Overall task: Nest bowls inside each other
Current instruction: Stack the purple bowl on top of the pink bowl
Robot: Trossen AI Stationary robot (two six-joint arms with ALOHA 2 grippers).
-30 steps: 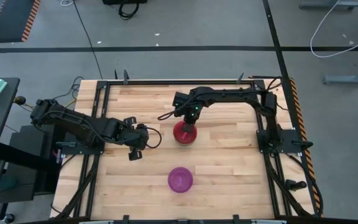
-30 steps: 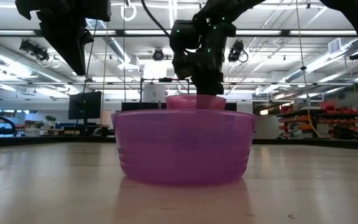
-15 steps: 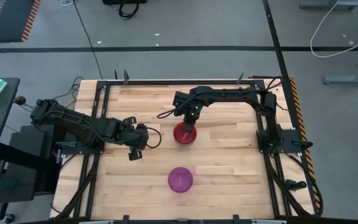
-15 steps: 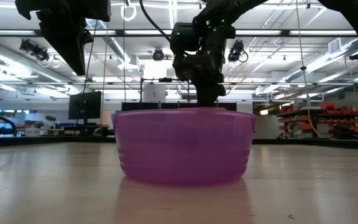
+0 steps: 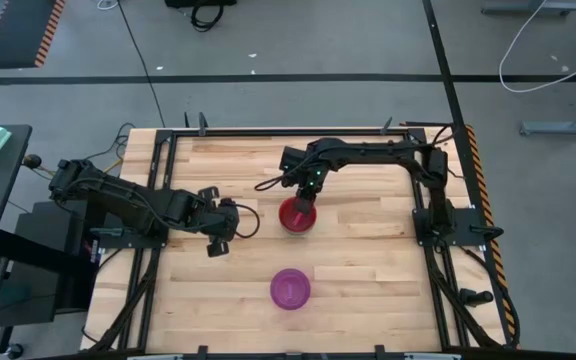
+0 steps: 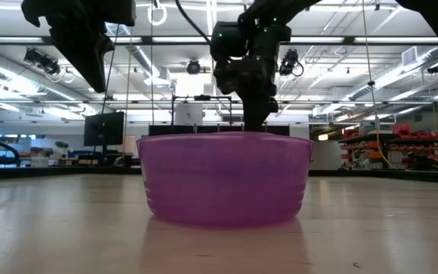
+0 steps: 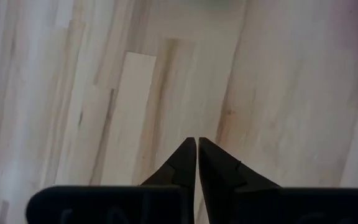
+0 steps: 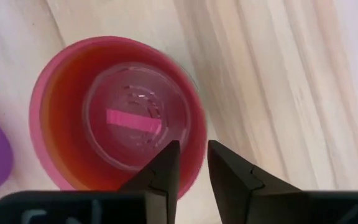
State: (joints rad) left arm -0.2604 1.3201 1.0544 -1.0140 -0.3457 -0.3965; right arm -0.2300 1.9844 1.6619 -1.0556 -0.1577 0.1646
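Step in hand: the right tool (image 8: pixel 188 163) straddles the near rim of the pink-red bowl (image 8: pixel 120 127), one finger inside and one outside, jaws narrow with a gap about the wall's thickness.
Doing it well: by my judgement, whether gripping or letting go, keep the fingers square to the rim and move straight up so the bowl does not tip or skid.
Pink-red bowl: directly below and just ahead of the right tool, upright in a clear bowl; a pale edge showing past its rim suggests the bowl beneath it.
Purple bowl (image 5: pixel 290 289): well apart from the right tool, alone toward the worktop's front edge.
Left tool (image 5: pixel 220 229): waits beside the pink-red bowl, fingertips pressed together, holding nothing.
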